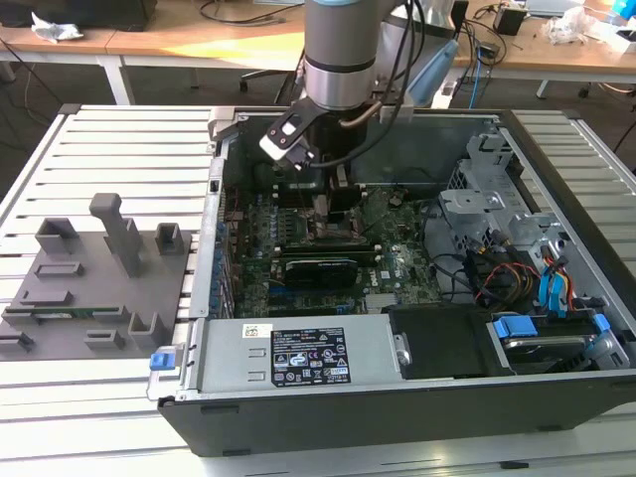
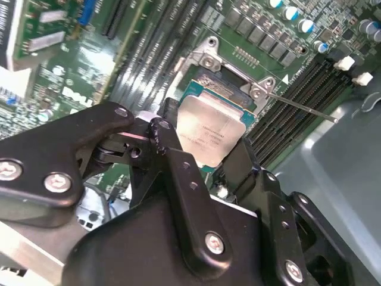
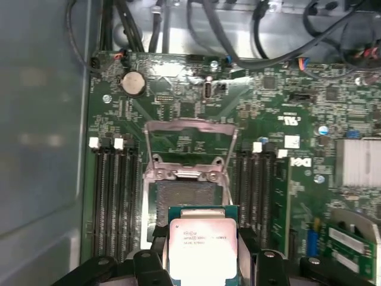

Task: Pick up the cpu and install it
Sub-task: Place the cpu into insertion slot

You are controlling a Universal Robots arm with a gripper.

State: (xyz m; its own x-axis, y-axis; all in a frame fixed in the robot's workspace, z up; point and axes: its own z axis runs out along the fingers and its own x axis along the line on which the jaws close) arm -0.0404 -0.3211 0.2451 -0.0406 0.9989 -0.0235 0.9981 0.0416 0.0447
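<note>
In the exterior view, you are looking at the black two-fingered tool [image 1: 323, 204] reaching down into the open black metal computer case [image 1: 397, 417], which is lying on the white slatted surface [image 1: 119, 139]. The tool is hanging just over the middle of the green motherboard [image 1: 298, 268].

In the second wrist view, the tool's black fingers [image 2: 172, 149] are pinching the small flat square cpu with the shiny silver metal top and thin green border [image 2: 209, 134] by two opposite edges. The cpu is sitting over the square black-and-metal socket frame [image 2: 229, 71], beside the thin metal lever [image 2: 303, 108]. You cannot tell whether it is touching the socket.

In the first wrist view, the cpu [image 3: 202, 241] is showing between the fingers at the near edge of the dark socket bed [image 3: 184, 193], and the silver load plate [image 3: 190, 173] is standing raised behind it, with black memory slots [image 3: 113, 196] running along either side.

You are probably handling a light, stiff and thin part. Its smooth lid is likely slippery, and its underside and the socket contacts are likely fragile. The rigid side edges are the safest place to hold, keeping it level and pressing gently
</note>
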